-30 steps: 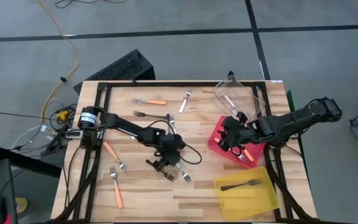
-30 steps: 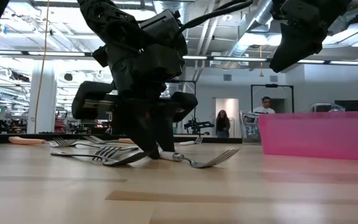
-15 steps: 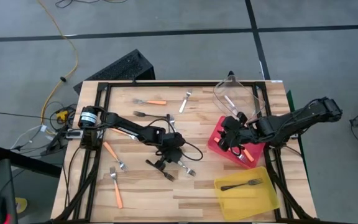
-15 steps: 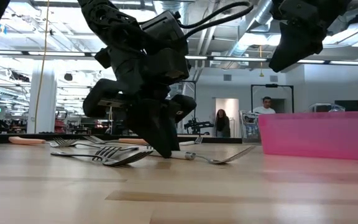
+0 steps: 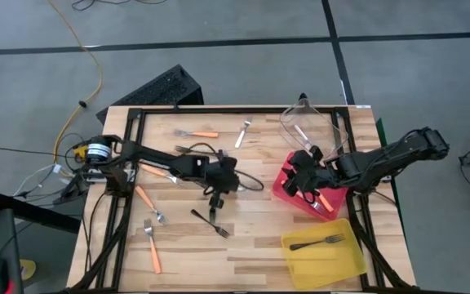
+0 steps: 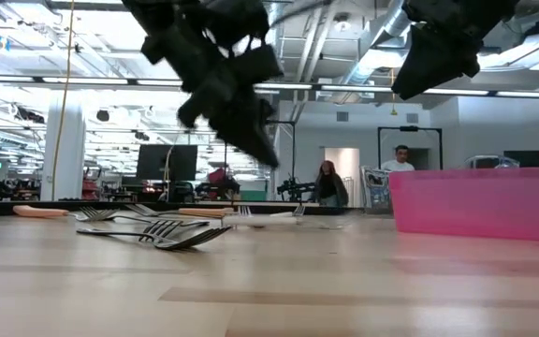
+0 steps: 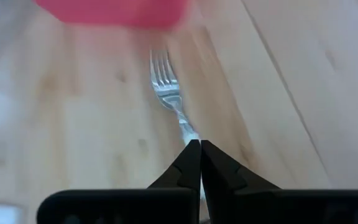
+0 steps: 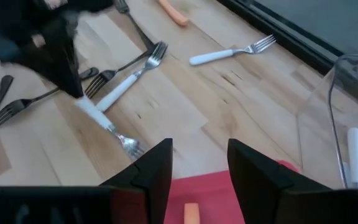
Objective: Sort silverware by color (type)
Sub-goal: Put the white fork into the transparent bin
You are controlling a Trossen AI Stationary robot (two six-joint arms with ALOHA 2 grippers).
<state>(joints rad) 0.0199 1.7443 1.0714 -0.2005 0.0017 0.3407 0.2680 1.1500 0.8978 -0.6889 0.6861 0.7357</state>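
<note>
Left gripper (image 5: 216, 196), fingers shut on nothing above the white handle of a metal-headed fork (image 7: 168, 99), hangs above the middle of the wooden table (image 5: 259, 253), the tines resting on the boards. Right gripper (image 5: 304, 186) waits, fingers apart, over the red bin (image 5: 285, 181). Light, stiff and slick, such a fork would likely pivot if pinched near its end; a grip nearer mid-handle looks safer. Other forks lie scattered about.

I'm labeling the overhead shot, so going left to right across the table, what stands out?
Orange-handled fork → left gripper above a white-handled fork → red bin → yellow bin.
</note>
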